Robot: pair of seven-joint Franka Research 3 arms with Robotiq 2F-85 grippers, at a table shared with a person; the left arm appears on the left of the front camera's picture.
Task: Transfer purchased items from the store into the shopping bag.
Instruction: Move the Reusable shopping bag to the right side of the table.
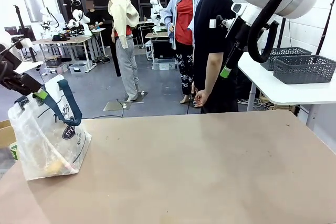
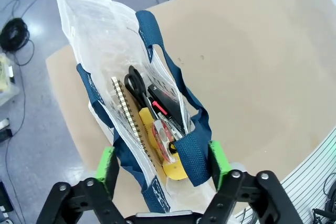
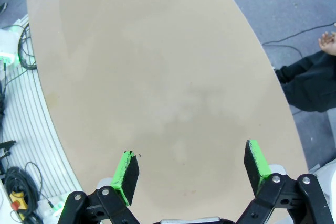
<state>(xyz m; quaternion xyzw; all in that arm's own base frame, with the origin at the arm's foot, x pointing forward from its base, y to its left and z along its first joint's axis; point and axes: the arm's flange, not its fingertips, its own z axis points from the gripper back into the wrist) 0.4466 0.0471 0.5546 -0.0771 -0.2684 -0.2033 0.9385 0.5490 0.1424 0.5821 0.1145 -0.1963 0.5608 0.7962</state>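
A: While the broad tan table point(image 1: 210, 166) lies bare, where's the translucent whitish plastic shopping bag point(image 1: 44, 140)?

B: At its left edge, navy handles within the left gripper point(image 2: 163, 163), grip uncertain; purchased items point(image 2: 157, 124) inside. The right gripper point(image 3: 191, 169) gapes unladen.

A: Risk?

B: A slipping strap could topple it.

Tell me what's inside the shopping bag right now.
Inside the shopping bag: black-handled scissors, a spiral notebook, and red and yellow packaged items. Anything beneath them is hidden.
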